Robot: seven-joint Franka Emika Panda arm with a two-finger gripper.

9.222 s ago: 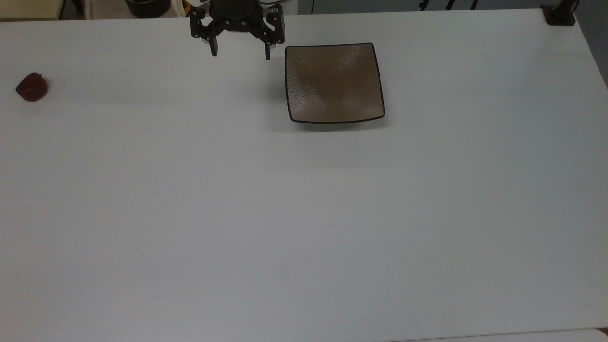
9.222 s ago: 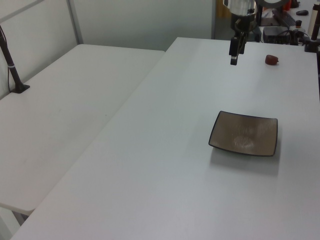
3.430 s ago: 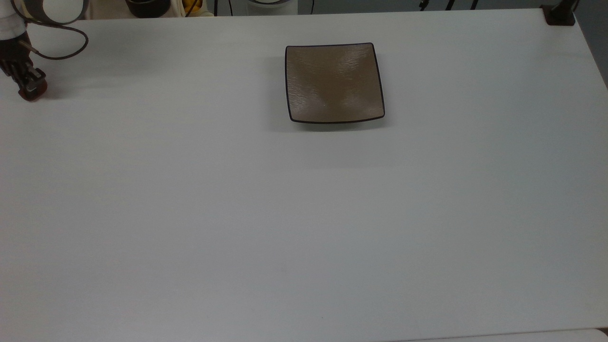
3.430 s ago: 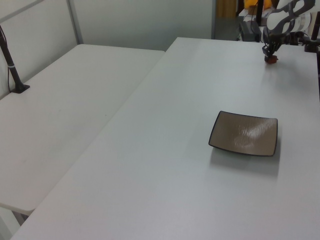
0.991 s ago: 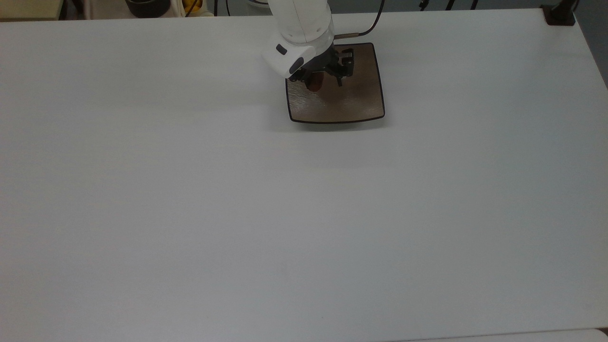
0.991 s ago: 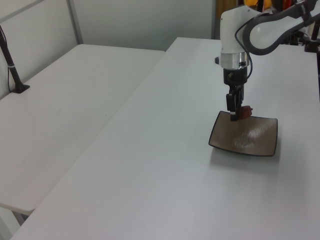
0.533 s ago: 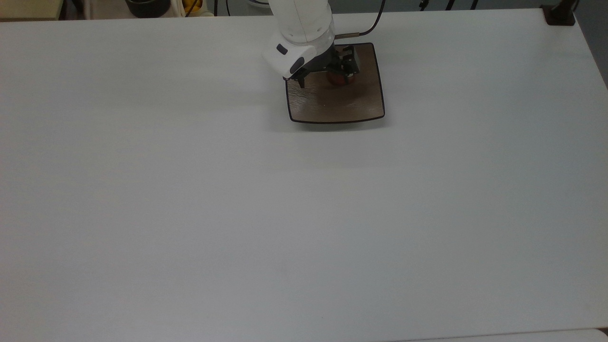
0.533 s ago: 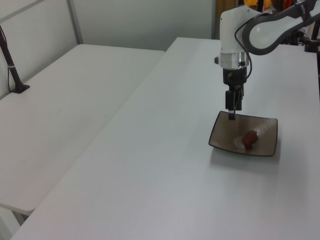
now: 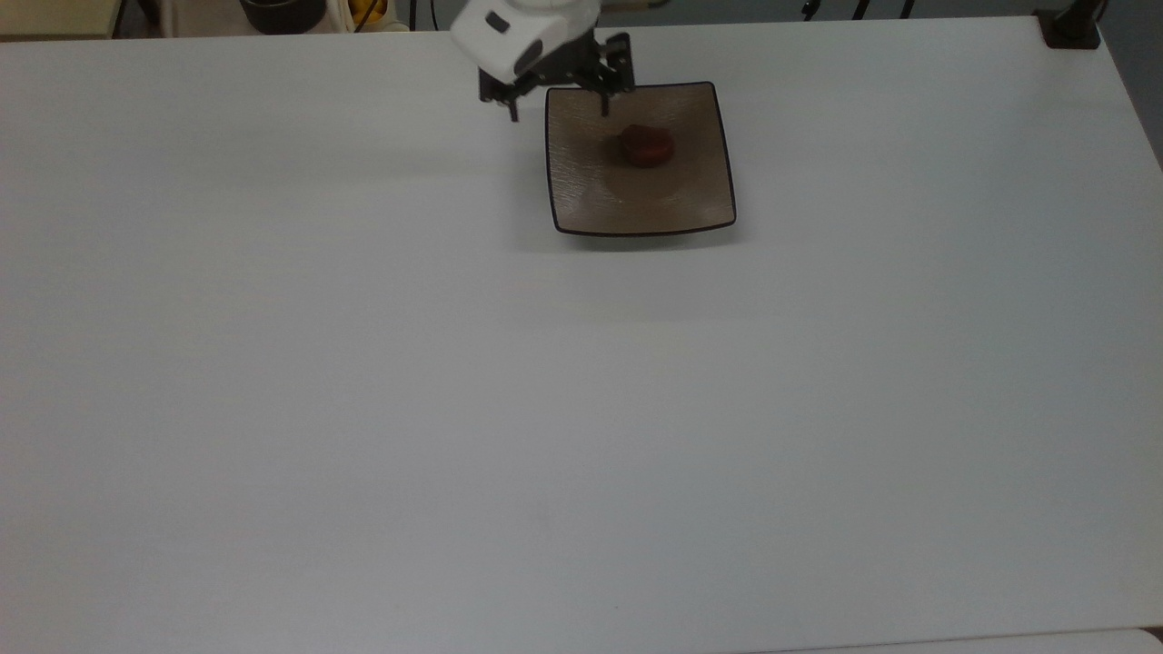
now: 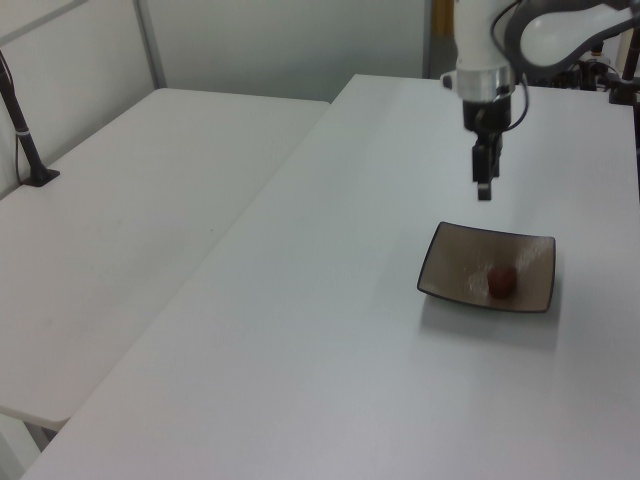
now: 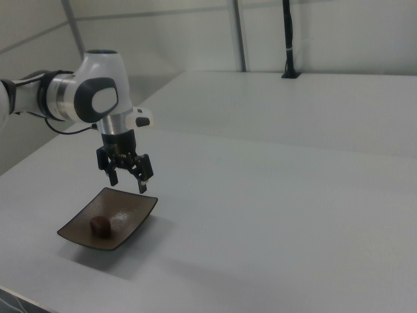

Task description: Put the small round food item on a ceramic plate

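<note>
White table [image 9: 363,409], red-brown lump [image 9: 647,146] on plate [image 9: 581,195]

The small round food item [image 9: 647,146] lies on the ceramic plate [image 9: 591,195], hand [image 9: 559,107] spread.

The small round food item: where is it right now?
The small round food item lies on the ceramic plate, near its middle; the open gripper hangs above the plate's far edge, clear of it.

A big white table [image 9: 454,409] holds one thing, a square brown ceramic plate [image 9: 690,195] with a dark rim. In the top view the plate sits near the table's far edge. In the left view a second white table [image 10: 130,230] stands beside it.
</note>
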